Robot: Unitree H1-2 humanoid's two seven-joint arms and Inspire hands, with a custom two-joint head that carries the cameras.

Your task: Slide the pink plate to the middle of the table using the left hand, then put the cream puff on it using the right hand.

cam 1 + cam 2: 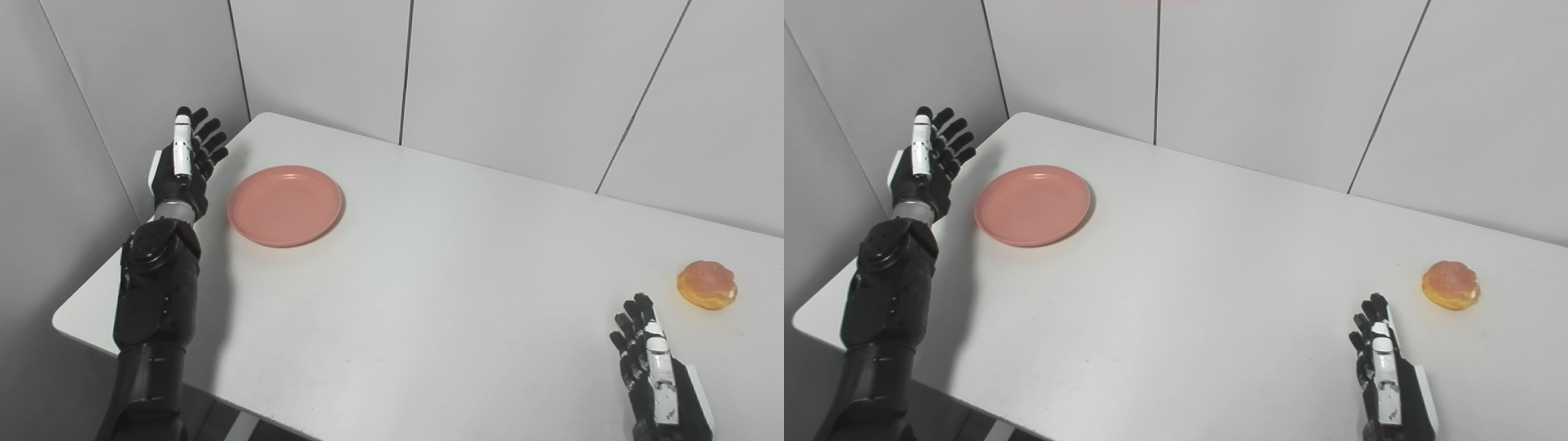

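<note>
A pink plate (285,205) lies flat on the white table (429,275), towards its far left corner. My left hand (185,160) is raised at the table's left edge, a short gap left of the plate, open with fingers spread and holding nothing. A golden-brown cream puff (707,285) sits near the table's right side. My right hand (652,361) rests low at the front right, open and empty, just in front and to the left of the puff, not touching it.
Grey panelled walls (490,79) close in behind the table and along its left side, near my left hand. The table's front left corner (61,318) is rounded. Bare white tabletop stretches between plate and puff.
</note>
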